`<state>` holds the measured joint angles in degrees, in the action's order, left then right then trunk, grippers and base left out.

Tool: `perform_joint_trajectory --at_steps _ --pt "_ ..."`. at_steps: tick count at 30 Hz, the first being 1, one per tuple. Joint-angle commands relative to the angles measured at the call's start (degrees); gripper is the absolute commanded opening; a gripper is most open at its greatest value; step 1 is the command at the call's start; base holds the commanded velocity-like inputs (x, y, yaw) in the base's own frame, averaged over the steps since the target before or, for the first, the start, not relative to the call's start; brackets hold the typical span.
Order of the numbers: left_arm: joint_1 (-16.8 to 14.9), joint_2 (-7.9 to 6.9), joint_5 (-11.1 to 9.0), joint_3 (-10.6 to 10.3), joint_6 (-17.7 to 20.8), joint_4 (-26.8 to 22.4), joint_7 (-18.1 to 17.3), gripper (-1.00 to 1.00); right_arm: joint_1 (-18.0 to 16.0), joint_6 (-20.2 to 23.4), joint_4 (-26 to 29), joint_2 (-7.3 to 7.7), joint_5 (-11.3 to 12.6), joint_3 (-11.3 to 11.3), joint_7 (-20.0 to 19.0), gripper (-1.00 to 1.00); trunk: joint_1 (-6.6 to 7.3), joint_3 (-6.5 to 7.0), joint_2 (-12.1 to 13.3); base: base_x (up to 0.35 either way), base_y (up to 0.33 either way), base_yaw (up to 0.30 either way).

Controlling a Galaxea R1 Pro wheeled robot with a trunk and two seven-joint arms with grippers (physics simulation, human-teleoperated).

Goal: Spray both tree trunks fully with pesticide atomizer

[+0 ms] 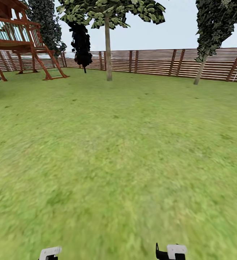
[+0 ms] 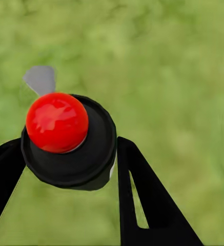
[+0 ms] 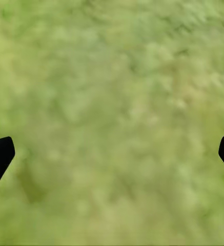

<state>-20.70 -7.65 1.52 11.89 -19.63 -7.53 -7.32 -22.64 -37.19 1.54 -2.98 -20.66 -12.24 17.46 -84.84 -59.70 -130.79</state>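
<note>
The pesticide atomizer (image 2: 57, 123) has a black round body, a red ball top and a grey nozzle. My left gripper (image 2: 70, 143) is shut on it, one black finger on each side, and holds it above the grass. My right gripper (image 3: 115, 146) is open, its fingertips far apart with only lawn between them. A tree (image 1: 108, 54) with a pale grey-brown trunk and a green leaf crown stands far ahead by the fence. Another tree (image 1: 201, 70) with a leaning pale trunk and dark foliage stands at the far right. No spray cloud shows.
Wide green lawn (image 1: 118, 151) stretches ahead to a brown slatted fence (image 1: 158, 63). A red-brown wooden play structure (image 1: 21, 43) stands at the far left. A near-black cone-shaped tree (image 1: 81, 43) is beside it.
</note>
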Motion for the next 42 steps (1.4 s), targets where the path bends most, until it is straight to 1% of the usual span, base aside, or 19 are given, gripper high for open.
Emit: perform_joint_trajectory --at_steps 1,42 --pt "0.0 0.0 0.1 0.5 -0.1 0.1 -0.4 -1.0 0.0 -0.1 0.0 -0.02 -0.6 -0.3 0.4 1.0 -0.03 -0.05 0.0 0.338 0.0 0.0" --pt "0.0 0.0 0.1 0.5 -0.1 0.1 -0.4 -1.0 0.0 -0.1 0.0 -0.03 -0.6 -0.3 0.4 1.0 -0.03 -0.05 0.0 0.338 0.0 0.0"
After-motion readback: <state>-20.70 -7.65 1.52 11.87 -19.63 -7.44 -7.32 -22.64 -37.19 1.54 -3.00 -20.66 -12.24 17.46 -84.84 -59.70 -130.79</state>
